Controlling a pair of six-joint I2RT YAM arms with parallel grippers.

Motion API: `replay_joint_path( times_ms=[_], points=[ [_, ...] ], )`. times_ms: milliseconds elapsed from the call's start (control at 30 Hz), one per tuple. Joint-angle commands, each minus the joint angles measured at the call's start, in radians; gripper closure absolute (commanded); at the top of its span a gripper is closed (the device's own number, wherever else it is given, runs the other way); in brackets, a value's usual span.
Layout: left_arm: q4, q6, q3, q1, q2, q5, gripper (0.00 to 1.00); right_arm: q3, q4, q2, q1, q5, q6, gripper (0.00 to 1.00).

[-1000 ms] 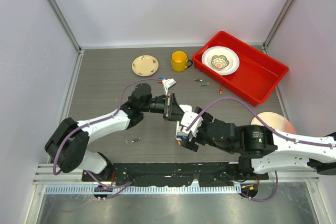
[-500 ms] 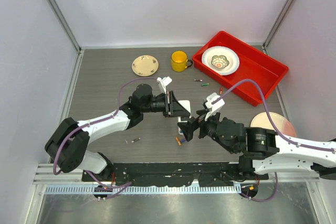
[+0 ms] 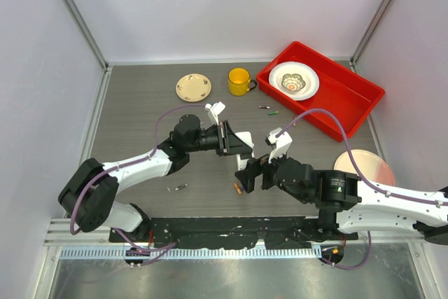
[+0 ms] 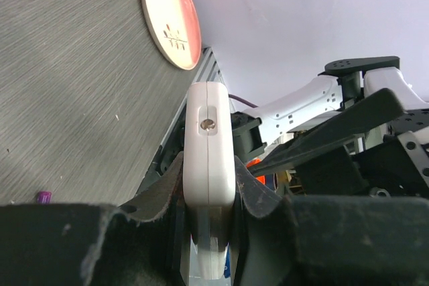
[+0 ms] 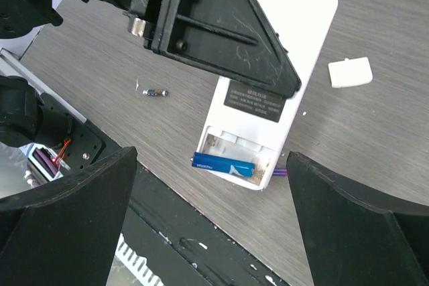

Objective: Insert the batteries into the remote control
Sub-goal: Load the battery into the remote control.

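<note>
With the left gripper (image 4: 209,185) jaws clamping the remote control (image 5: 305,38) off the tabletop (image 3: 140,103) and the right gripper (image 3: 246,175) jaws wide and empty beside it, any tilt can spill the blue battery (image 5: 224,165) from its uncovered compartment (image 5: 231,147).

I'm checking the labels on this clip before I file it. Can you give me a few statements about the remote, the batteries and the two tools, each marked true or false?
1. The left tool is clamped on the remote control. True.
2. The right tool is shut on a battery. False: it is open and holds nothing.
3. A blue battery lies in the remote control's compartment. True.
4. The compartment is closed by its lid. False: it is open, and a small white lid lies apart on the table.
5. The yellow mug stands inside the red tray. False: it stands on the table, left of the tray.
</note>
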Motion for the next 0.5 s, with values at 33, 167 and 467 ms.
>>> replay_joint_path(
  times_ms=[33, 167, 467],
  points=[
    [0.132, -0.023, -0.012, 0.011, -0.049, -0.006, 1.0, -0.016, 0.007, -0.035, -0.019, -0.041, 0.054, 0.02],
    [0.169, -0.038, -0.019, 0.014, -0.059, -0.003, 1.0, -0.028, 0.023, -0.046, -0.033, -0.067, 0.054, 0.05],
    [0.207, -0.061, -0.03, 0.014, -0.062, 0.005, 1.0, -0.058, 0.068, -0.06, -0.095, -0.127, 0.05, 0.1]
  ],
)
